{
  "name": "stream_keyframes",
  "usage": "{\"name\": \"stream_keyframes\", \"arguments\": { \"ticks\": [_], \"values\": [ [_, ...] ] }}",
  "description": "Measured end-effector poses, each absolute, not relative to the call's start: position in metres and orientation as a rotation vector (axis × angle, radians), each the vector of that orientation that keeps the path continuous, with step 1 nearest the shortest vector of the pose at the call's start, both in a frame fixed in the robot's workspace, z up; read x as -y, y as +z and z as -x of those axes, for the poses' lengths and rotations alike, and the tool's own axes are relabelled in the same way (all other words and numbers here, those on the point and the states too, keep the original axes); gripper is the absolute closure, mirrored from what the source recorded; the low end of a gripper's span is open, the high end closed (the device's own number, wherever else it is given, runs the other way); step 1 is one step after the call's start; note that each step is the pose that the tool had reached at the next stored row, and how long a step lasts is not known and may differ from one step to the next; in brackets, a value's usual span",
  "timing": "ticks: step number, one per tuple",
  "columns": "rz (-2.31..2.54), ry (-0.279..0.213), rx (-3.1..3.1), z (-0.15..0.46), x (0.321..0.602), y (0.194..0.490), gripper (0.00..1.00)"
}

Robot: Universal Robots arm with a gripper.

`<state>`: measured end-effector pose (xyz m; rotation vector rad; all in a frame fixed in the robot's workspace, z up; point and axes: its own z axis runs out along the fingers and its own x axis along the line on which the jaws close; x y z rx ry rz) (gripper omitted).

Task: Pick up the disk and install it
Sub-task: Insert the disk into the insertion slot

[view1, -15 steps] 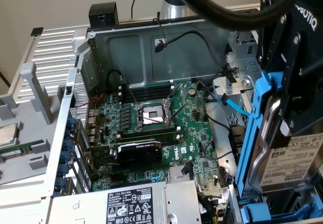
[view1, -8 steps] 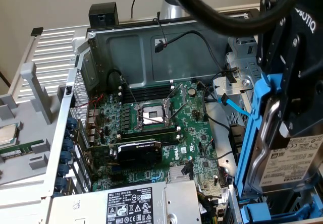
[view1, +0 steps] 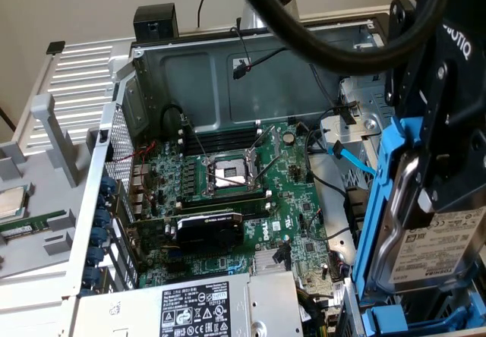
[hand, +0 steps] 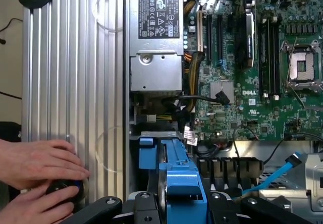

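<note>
Blue plastic runs round the edge of the disk point(view1: 425, 253), a flat silver-grey metal box with a white label full of small print. It stands up on its edge at the exterior view's right, over the side of the open computer case point(view1: 190, 79) and next to the green board point(view1: 228, 177). The black gripper point(view1: 437, 193) holds it from above. In the wrist view its fingers point(hand: 144, 206) pinch the blue plastic from both sides. I think the picking-up part is done and the putting-in part is going on, with the disk not yet in its place. Getting it in looks like a job for slow, straight moves, so it lines up with its slot and misses the thin blue cable point(view1: 351, 159) close by. A person's hands point(hand: 40, 171) rest on the ridged metal cover point(hand: 75, 57), well apart from the disk.
</note>
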<state>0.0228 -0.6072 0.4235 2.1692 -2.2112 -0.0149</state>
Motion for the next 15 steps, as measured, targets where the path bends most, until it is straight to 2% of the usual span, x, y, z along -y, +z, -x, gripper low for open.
{"name": "stream_keyframes", "arguments": {
  "ticks": [15],
  "values": [
    [-2.17, -0.017, 2.212, -0.0229, 0.6072, 0.4143, 0.63]
  ]
}}
